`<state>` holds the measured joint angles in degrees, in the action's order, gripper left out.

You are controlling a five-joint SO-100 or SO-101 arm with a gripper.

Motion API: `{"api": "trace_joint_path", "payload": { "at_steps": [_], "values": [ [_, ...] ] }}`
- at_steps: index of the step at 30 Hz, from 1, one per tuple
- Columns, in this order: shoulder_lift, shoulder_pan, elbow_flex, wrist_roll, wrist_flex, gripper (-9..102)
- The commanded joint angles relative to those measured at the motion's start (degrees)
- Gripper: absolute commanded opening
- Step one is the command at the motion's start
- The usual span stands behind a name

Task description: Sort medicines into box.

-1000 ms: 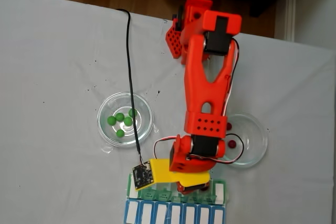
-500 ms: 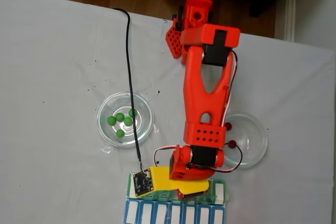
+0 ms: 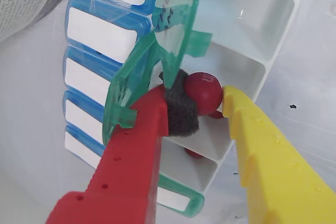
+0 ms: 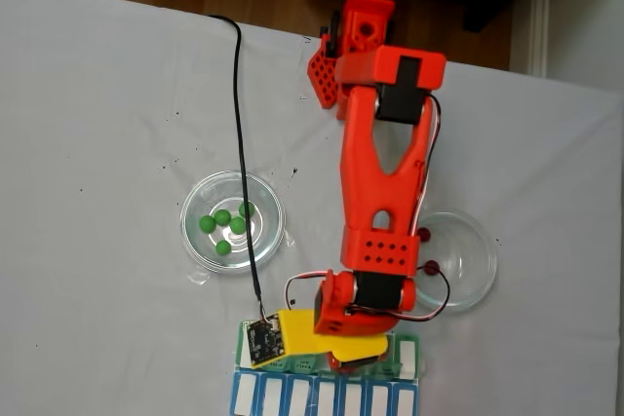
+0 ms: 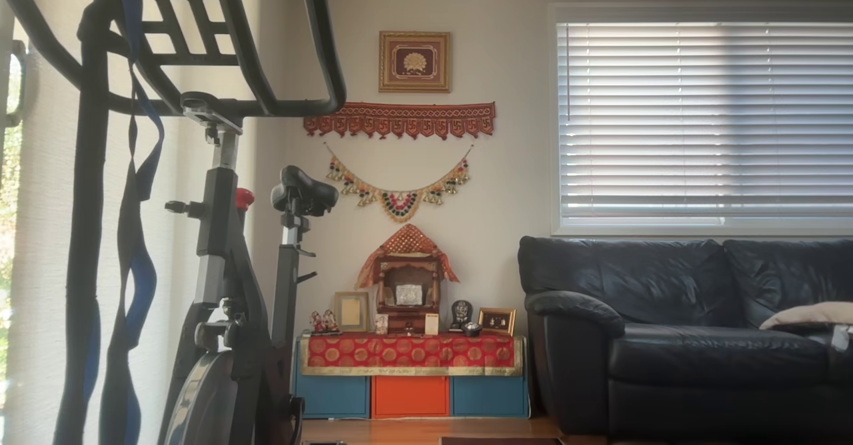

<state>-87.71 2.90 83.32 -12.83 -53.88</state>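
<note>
Medicines are sitting in three places: a dark red ball [image 3: 203, 89] is being pinched in the gripper [image 3: 197, 103], between the grey pad on its red finger [image 3: 181, 109] and its yellow finger [image 3: 233, 109], right over an open white compartment of the box [image 3: 226, 145] and two more red balls [image 3: 194, 153] are lying in the next two compartments, one in each. In the fixed view, five green balls [image 4: 223, 223] are resting in a glass dish [image 4: 232, 222] left of the arm, two red balls [image 4: 431, 267] are lying in another dish [image 4: 473, 260] on the right, and the box [image 4: 322, 392] is lying at the table's [image 4: 97, 143] lower edge.
</note>
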Motion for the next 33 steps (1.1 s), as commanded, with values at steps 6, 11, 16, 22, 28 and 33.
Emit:
{"api": "trace_joint_path", "payload": {
  "at_steps": [6,11,16,22,28,33],
  "values": [
    [-8.1,0.2,0.0,-0.7,-0.3,27],
    [-8.6,0.2,0.3,-0.8,-0.5,24],
    [-8.5,0.6,0.0,-1.8,-2.1,12],
    [-6.0,0.5,-5.9,-4.3,-9.1,1],
    [-6.4,1.5,-11.0,-9.1,-21.8,1],
    [-14.5,5.2,-5.2,-9.2,-24.1,2]
  ]
}}
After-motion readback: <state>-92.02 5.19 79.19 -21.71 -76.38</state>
